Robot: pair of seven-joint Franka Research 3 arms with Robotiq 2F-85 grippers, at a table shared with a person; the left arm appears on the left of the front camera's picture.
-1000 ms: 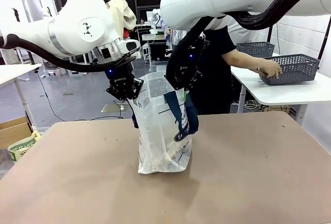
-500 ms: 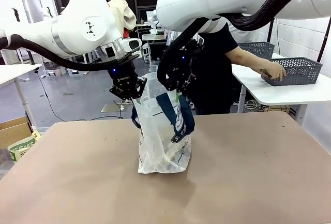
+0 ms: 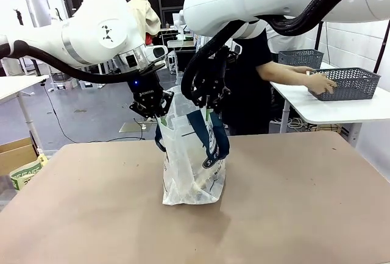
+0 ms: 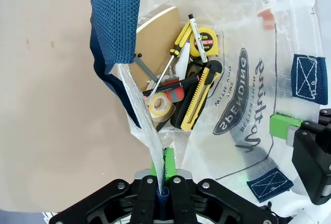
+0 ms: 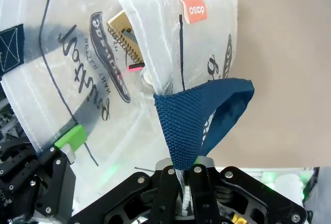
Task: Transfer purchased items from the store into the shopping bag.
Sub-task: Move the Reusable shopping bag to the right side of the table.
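The shopping bag (image 3: 194,154), whitish with navy handles, stands upright in the middle of the brown table (image 3: 292,203). My left gripper (image 3: 152,110) is shut on the bag's left rim by its navy handle (image 4: 118,22); seen from its own wrist, the left gripper (image 4: 160,180) pinches the plastic edge. My right gripper (image 3: 207,102) is shut on the other navy handle (image 5: 199,110). The purchased items (image 4: 181,84) lie inside the bag: a tan card, a yellow tape measure, a yellow knife, a tape roll and screwdrivers. A grey basket (image 3: 350,81) sits on a side table, with a person's hands (image 3: 321,83) at it.
A second grey basket (image 3: 301,57) stands behind the first on the white side table (image 3: 329,110) at the far right. A cardboard box (image 3: 15,153) and a printed pack sit off the table's left edge. The person stands behind my right arm.
My right gripper has moved left with its handle, drawing the bag's mouth narrower. The person's second hand has come to the basket.
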